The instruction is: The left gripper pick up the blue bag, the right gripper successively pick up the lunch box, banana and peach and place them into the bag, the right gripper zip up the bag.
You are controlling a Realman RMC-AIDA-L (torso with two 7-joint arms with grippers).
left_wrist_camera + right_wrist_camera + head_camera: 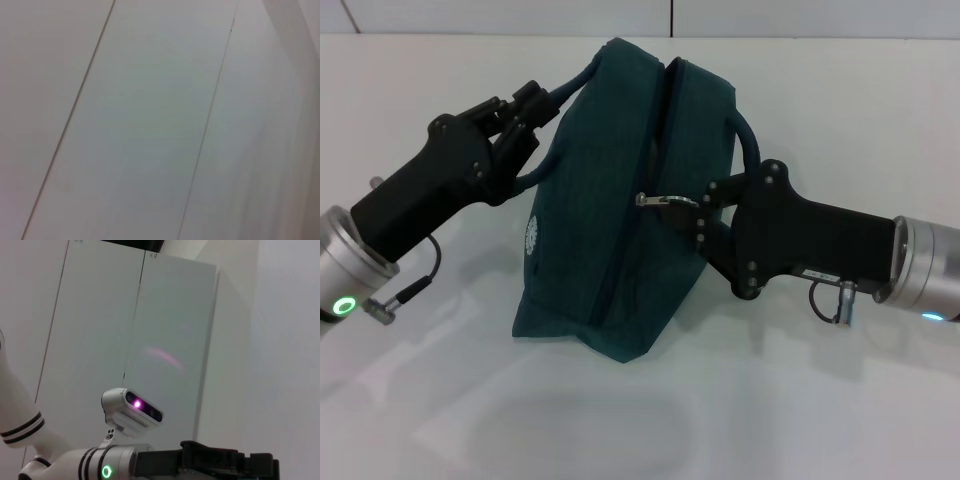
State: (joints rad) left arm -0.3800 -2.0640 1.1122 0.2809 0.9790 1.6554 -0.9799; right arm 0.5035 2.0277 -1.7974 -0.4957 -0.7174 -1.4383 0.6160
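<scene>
Head view: blue bag (610, 220) between left claw (525, 125) and right claw (705, 215)

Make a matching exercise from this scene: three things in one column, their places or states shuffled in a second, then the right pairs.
Things:
1. left hand
2. right hand
3. blue bag

Places or states:
A. stands on the white table between the two arms
B. at the metal zipper ring on the bag's side
C. closed on a rope handle near the bag's top

Pairs: 1-C, 2-B, 3-A
</scene>
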